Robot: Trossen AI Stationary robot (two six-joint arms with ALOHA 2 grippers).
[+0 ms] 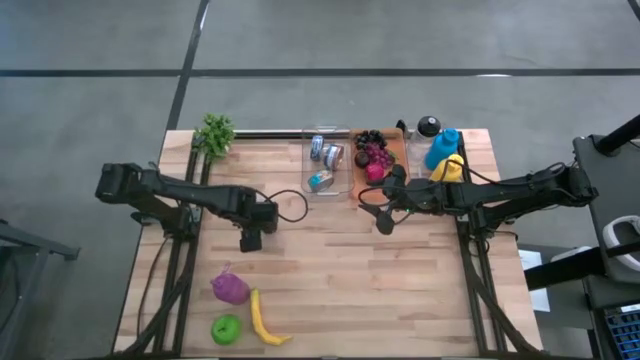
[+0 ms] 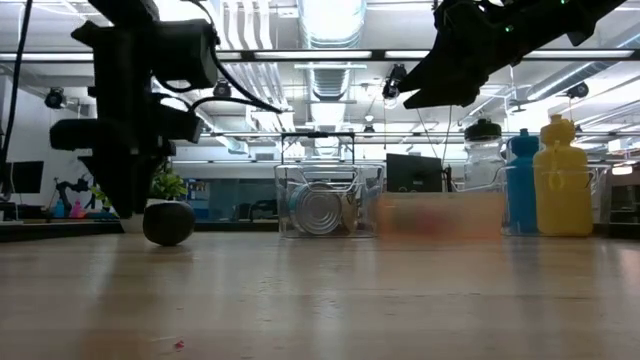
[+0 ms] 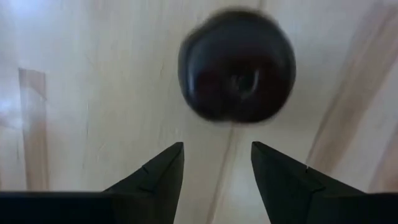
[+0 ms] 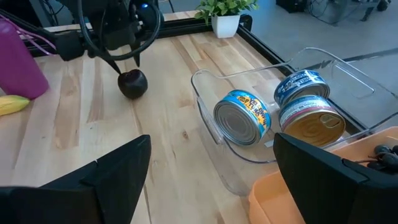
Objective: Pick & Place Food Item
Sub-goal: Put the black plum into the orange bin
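the dark plum (image 4: 132, 83) sits on the bare worktop (image 1: 330, 270), out in the open toward the middle, well apart from the clear bin (image 4: 249, 149) of cans and on the side of that bin away from the orange tray (image 1: 385, 160).

the left jaws (image 3: 216, 163) hang right over the plum, pointing down at it. in the left wrist view the two dark tips stand spread with a clear gap between them, and the plum lies just ahead of that gap, nearly centred on it, untouched. in the low view the plum (image 2: 168, 222) rests on the wood just beneath the left arm's hanging hand, so nothing is pinched yet.

the plum is close to round, so i see no long axis to line up with; what matters is that it stays centred between the tips, and it looks a shade off toward one tip. the gap between the tips looks narrower than the fruit, so i judge they need to spread further before they drop around it.

the right jaws (image 1: 385, 222) wait by the clear bin, spread wide and holding nothing, with the plum well off from them. the left arm is plainly the nearer one and, i'd say, the one to take the fruit.
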